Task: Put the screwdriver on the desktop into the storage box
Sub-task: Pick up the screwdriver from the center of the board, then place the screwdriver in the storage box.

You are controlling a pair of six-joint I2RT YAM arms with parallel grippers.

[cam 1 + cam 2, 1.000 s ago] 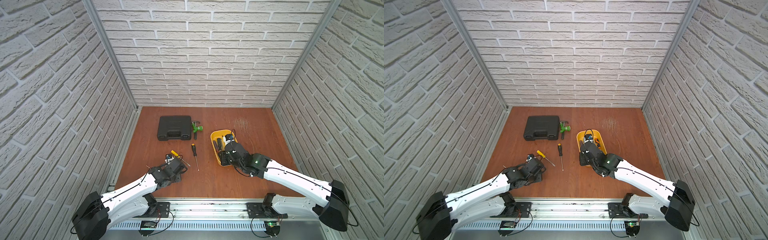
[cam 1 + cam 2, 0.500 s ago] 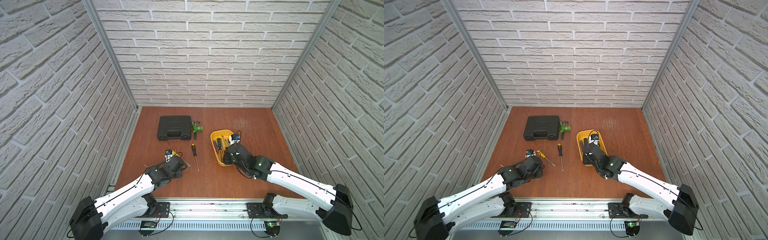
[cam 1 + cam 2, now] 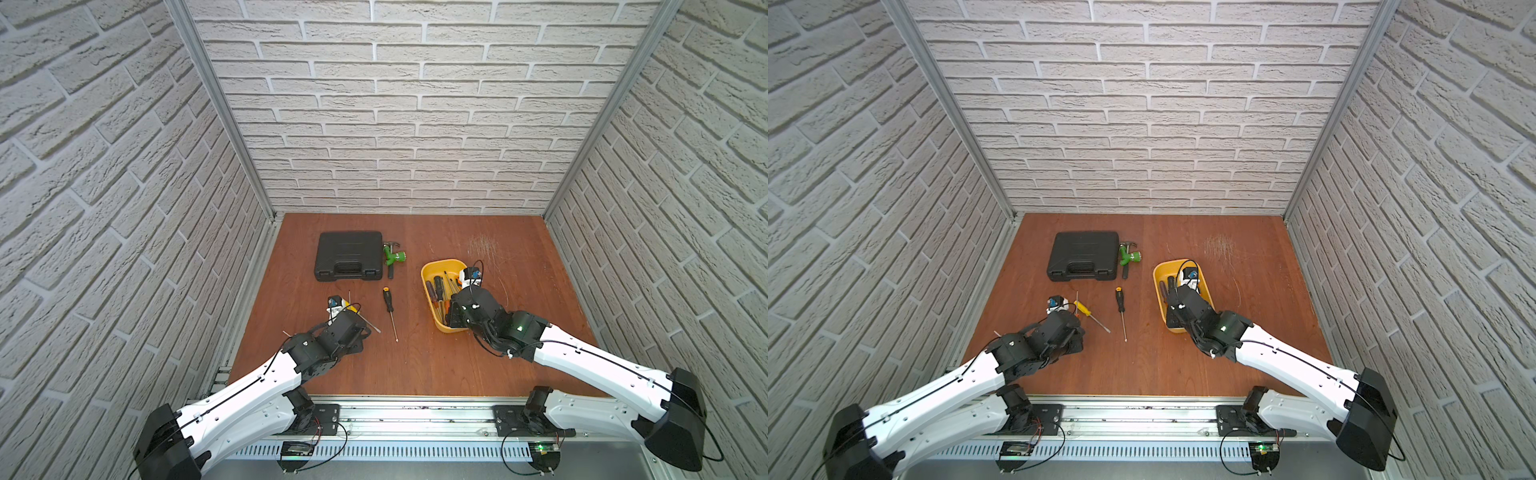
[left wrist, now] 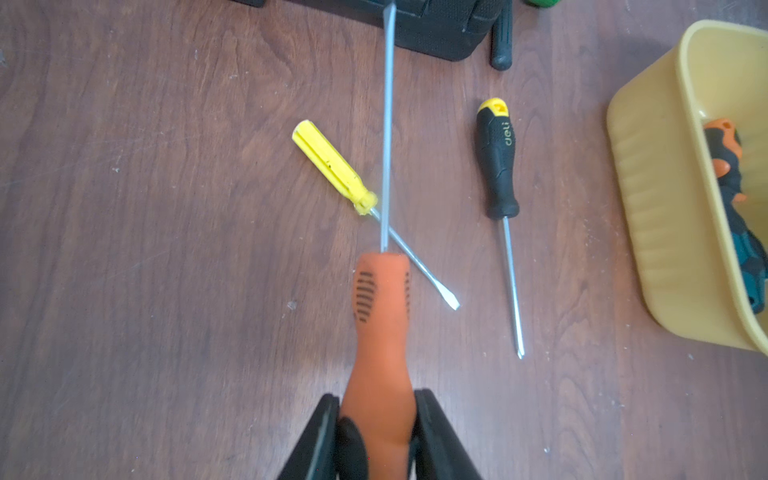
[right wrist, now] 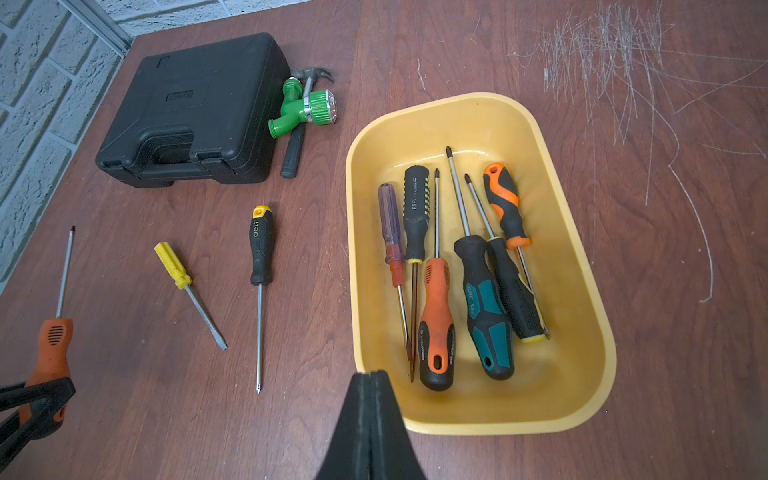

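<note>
Quick progress check. In a top view the box sits right of centre on the bench, and the right wrist view shows six screwdrivers already lying inside it, so most of the job looks done.

Three are outside. The left claw is clamped on the butt end of the orange screwdriver, left of centre in the top views. Its shaft crosses over the shaft of the yellow screwdriver. I can't say for sure whether the orange one is fully clear of the bench. The yellow one and the black screwdriver lie flat on the bench near each other, between the left claw and the box. The black one is below centre in both top views.

The right claw is pinched fully shut with nothing in it, and it hangs by the box's near rim.

My read: the orange one needs carrying across to the right and dropping in, then the yellow and the black. Roughly two-thirds through, I'd say.
</note>
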